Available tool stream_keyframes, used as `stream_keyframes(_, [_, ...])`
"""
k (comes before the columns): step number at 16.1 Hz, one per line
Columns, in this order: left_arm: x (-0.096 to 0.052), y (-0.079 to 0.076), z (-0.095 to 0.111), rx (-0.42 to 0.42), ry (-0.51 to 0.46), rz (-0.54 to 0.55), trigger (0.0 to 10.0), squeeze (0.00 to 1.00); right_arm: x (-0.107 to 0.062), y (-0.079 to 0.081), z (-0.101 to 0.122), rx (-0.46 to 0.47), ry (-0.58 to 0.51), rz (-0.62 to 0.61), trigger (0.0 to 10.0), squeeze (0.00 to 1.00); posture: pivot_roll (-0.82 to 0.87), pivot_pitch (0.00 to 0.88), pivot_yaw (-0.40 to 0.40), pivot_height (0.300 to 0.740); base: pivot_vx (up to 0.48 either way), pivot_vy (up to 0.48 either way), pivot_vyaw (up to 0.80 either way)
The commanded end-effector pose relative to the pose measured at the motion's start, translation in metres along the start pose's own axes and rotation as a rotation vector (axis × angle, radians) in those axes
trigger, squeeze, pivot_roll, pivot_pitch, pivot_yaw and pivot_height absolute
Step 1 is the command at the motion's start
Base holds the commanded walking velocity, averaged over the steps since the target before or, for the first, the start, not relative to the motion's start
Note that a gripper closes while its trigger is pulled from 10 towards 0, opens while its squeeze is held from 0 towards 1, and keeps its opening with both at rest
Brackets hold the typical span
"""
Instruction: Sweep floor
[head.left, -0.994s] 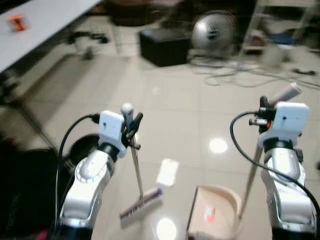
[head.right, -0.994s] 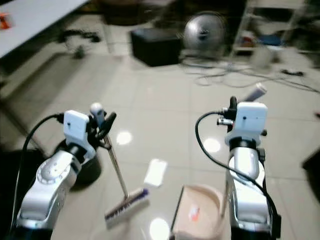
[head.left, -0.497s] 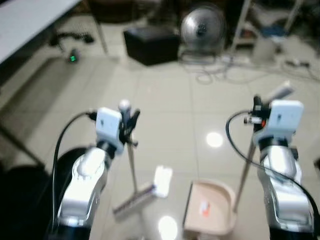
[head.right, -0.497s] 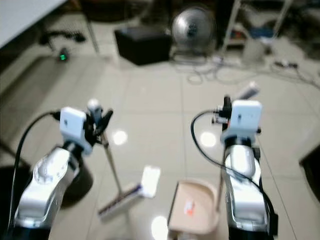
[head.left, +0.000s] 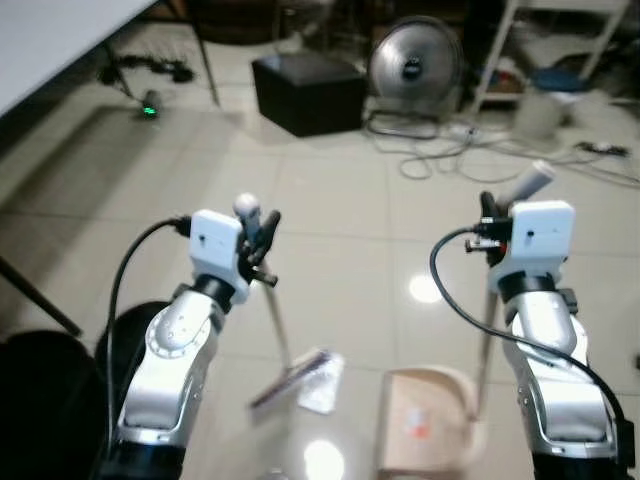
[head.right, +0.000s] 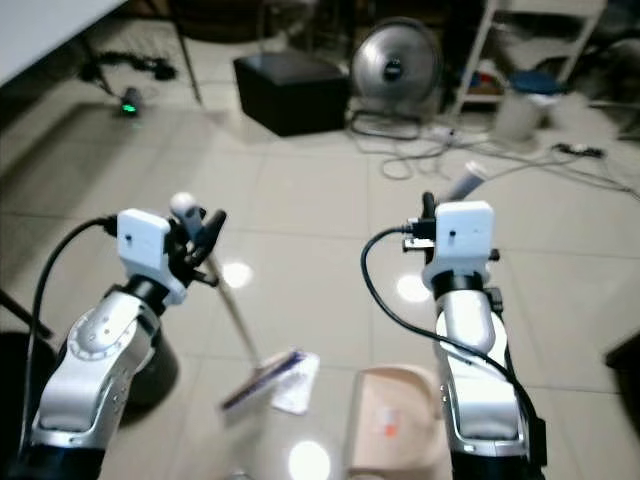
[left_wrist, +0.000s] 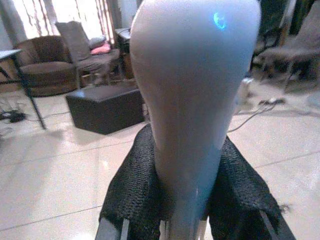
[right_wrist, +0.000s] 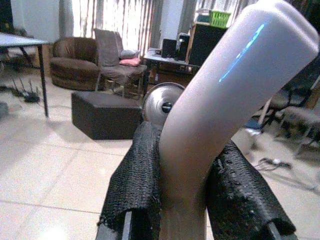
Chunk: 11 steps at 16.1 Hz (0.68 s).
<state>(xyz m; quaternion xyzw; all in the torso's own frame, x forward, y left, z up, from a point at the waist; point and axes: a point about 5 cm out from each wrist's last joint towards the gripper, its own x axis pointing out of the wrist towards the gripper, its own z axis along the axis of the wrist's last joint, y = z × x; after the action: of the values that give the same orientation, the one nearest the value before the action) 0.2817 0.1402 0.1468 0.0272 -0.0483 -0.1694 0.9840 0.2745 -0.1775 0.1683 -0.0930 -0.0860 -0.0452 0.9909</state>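
The left hand, in the left middle of the frame, is clamped on the top of the broom handle; the wrist view shows its black fingers pressed against both sides of the pale rounded grip. The handle slopes down and toward the centre, so the broom head rests on the tiled floor at lower centre, right against a small white scrap of paper. That slant probably lets the bristles push the scrap sideways toward the pan. The right hand, in the right middle of the frame, is closed around the dustpan handle, its fingers gripping the bent grey end on both sides. The long handle lets the beige dustpan sit on the floor at lower right while the arm stays high. Its open mouth seems to face the broom, and a small orange bit lies inside it. Broom head and pan are near but apart, so the scrap is not yet in. At the top of the frame stand a black box and a fan, with cables loose across the tiles, well away from the sweeping.
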Motion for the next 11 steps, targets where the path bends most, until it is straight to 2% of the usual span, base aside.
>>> stream_keyframes(1, [0.0015,-0.0047,0.0055,0.008,-0.027,-0.019,10.0,0.00,-0.0007,-0.0112,0.0041,-0.018,-0.026,-0.038,10.0,0.00,-0.08,0.058,0.042,0.740,0.364,0.000,0.00])
stream_keyframes(4, [0.0014,-0.0037,0.0057,0.011,-0.027,-0.020,10.0,0.00,-0.0014,-0.0118,0.0032,-0.020,-0.032,-0.044,10.0,0.00,-0.08,0.060,0.044,0.740,0.364,0.000,0.00])
stream_keyframes(6, [0.0015,-0.0031,0.0064,0.013,-0.026,-0.022,10.0,0.00,-0.0003,-0.0116,0.0073,-0.048,-0.087,-0.063,10.0,0.00,-0.07,0.062,0.050,0.740,0.362,0.000,0.00])
stream_keyframes(9, [0.0028,-0.0066,0.0057,0.013,-0.020,-0.039,10.0,0.00,0.0021,-0.0173,0.0051,-0.038,-0.077,-0.106,10.0,0.00,-0.07,0.067,0.058,0.740,0.360,0.000,0.00])
stream_keyframes(11, [0.0060,-0.0096,0.0049,0.008,-0.018,-0.055,10.0,0.00,0.0027,-0.0197,0.0016,-0.039,-0.082,-0.087,10.0,0.00,-0.07,0.073,0.064,0.740,0.360,0.000,0.00])
